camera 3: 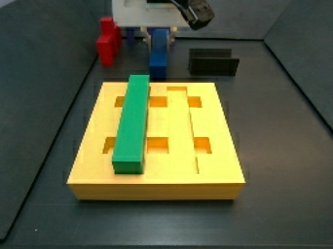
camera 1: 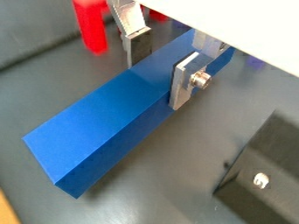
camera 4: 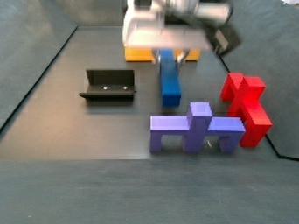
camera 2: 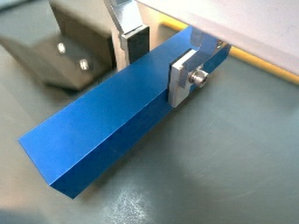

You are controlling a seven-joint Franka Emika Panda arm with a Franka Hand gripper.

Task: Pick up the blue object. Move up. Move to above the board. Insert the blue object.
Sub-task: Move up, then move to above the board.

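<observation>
The blue object is a long blue bar held a little above the dark floor; it shows in both wrist views and both side views. My gripper straddles its middle, one finger flat against one long side and the other finger against the opposite side, jaws closed on the bar. In a side view my gripper is behind the board, a yellow-orange block with grooves and square cut-outs. The board's edge also shows behind my gripper.
A green bar lies in the board's left groove. The dark fixture stands beside the blue bar. A red piece and a purplish-blue legged piece stand nearby.
</observation>
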